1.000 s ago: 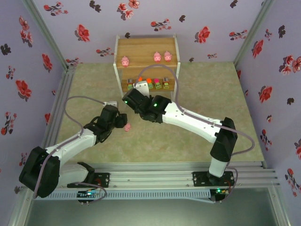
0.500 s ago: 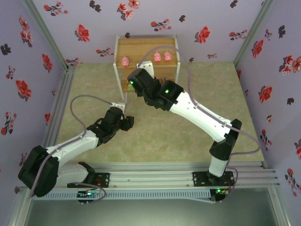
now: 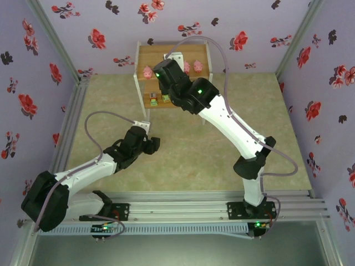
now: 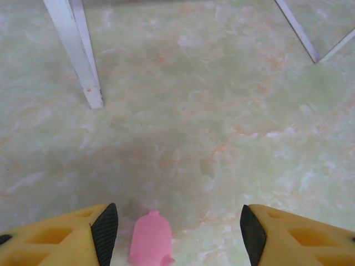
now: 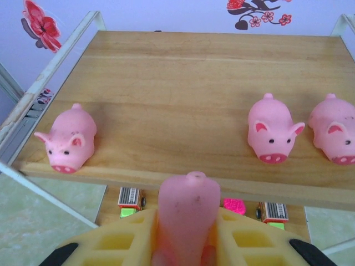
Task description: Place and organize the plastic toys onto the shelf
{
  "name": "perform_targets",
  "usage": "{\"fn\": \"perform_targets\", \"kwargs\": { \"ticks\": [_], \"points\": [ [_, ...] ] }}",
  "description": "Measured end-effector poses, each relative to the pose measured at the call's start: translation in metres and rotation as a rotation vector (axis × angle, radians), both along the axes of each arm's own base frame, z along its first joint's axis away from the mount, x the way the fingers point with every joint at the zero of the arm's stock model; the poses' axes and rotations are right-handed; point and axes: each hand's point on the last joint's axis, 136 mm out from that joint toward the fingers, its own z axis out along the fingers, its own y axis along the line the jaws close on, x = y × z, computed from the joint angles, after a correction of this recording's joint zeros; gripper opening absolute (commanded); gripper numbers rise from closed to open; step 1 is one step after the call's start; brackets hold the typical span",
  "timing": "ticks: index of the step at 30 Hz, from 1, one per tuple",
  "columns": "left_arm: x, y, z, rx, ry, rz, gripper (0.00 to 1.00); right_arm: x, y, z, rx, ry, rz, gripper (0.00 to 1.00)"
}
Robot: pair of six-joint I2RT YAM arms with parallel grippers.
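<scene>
Right wrist view crops the clamped pig (image 5: 187, 213).

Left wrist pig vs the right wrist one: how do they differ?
Grip: the held pig is clamped in the shut right gripper; the loose pig sits ungripped between the fingers of the open left gripper.
Place: the held pig is raised at the front edge of the top board of the shelf; the loose pig lies on the table.
Both are pink and rounded.

bare shelf (image 5: 177, 83) between pigs (image 5: 66, 141)
</scene>
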Motion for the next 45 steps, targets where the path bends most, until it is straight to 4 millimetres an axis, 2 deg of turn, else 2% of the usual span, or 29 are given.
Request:
{"fn": "perform_targets", "kwargs": {
  "ticks": [8, 13, 25, 32, 45],
  "points": [
    [-0.004, -0.007, 0.0, -0.004, 0.003, -0.043, 0.67, 0.027, -0.005, 0.003, 0.023, 0.001, -0.02, 0.01],
    [-0.004, -0.007, 0.0, -0.004, 0.004, -0.047, 0.67, 0.04, -0.008, -0.007, 0.008, 0.021, -0.025, 0.01],
    [-0.004, -0.008, 0.002, -0.006, 0.001, -0.047, 0.68, 0.046, -0.007, -0.012, -0.038, 0.014, -0.006, 0.01],
    [-0.004, -0.008, 0.002, -0.006, 0.001, -0.047, 0.68, 0.056, -0.002, -0.026, -0.068, 0.019, -0.009, 0.02],
    [-0.004, -0.008, 0.002, -0.006, 0.001, -0.048, 0.68, 0.07, -0.01, -0.022, -0.071, -0.006, -0.028, 0.03]
  ]
}}
